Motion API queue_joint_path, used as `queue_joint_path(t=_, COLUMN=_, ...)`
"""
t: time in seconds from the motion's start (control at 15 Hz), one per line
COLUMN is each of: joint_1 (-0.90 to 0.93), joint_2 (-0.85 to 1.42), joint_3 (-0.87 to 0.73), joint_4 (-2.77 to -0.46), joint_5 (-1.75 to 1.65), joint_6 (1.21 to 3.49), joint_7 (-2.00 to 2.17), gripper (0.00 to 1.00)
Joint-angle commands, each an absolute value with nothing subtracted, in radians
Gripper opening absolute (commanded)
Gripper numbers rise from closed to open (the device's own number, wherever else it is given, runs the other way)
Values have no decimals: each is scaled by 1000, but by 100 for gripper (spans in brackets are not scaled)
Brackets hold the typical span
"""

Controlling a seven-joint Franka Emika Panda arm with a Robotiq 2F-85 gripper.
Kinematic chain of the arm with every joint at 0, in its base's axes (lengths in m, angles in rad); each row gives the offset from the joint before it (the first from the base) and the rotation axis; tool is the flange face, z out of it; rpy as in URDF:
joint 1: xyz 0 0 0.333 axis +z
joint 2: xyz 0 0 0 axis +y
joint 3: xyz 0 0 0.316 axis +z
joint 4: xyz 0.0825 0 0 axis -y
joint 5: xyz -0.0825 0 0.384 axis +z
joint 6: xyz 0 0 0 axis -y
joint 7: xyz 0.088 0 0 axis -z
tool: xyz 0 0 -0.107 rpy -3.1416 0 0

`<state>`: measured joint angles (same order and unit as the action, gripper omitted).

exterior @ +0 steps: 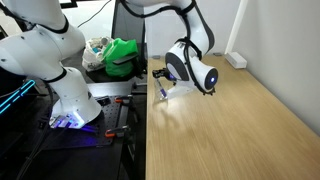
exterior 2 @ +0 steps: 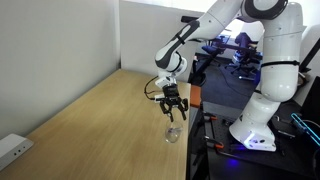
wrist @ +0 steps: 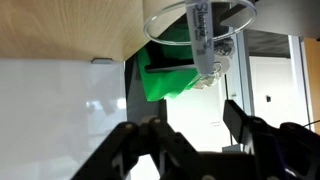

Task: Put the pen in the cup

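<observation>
While my claw (exterior 2: pixel 172 108) hangs just above the cup (exterior 2: pixel 172 133), its jaws stand apart and hold nothing. In the wrist view my two dark fingers (wrist: pixel 150 140) spread across the lower edge with bare space between them. Neither touches the cup or the pen (wrist: pixel 201 35).

The pen stands inside the cup, tilted, with its upper part leaning against the clear rim. Its lower end points down into the glass. In the wrist view the barrel looks pale, and dark lettering runs lengthwise along it. I can see that it is print, but it is too blurred for me to make out any word or brand. No other writing that I can read shows anywhere.

The cup sits upright on the wooden bench (exterior: pixel 225 130), near the edge that faces the dark floor. It is see-through, so in both exterior views I catch little more than its faint outline under my claw.

A crumpled green thing (exterior: pixel 122 55) lies beyond the bench edge, and it shows behind the cup in the wrist view. A white power strip (exterior 2: pixel 12 150) rests at the bench's far side by the wall, well apart from the cup. My own white robot arm (exterior 2: pixel 265 100) stands off the bench.
</observation>
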<state>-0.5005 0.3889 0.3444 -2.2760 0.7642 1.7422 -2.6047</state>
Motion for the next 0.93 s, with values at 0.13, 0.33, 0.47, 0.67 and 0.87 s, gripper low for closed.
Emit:
queue_joint_path(t=0.13, joint_1=-502, joint_2=358, joint_3=347, joint_4=-2290, joint_5=758, joint_6=1729, joint_7=-2603, gripper=100)
queue_joint_path(t=0.33, joint_1=-510, joint_2=323, joint_3=362, joint_4=-2306, joint_5=772, joint_6=1736, joint_7=-2605, gripper=100)
queue_joint_path(t=0.47, joint_1=-508, joint_2=298, joint_3=366, joint_4=-2312, joint_5=778, joint_6=1736, joint_7=-2605, gripper=100)
queue_joint_path(t=0.67, joint_1=-502, joint_2=263, joint_3=371, joint_4=-2315, joint_5=782, joint_6=1734, joint_7=-2602, gripper=100)
queue_joint_path(t=0.87, joint_1=-501, joint_2=221, joint_3=380, joint_4=-2320, joint_5=784, joint_6=1733, joint_7=-2601, gripper=100)
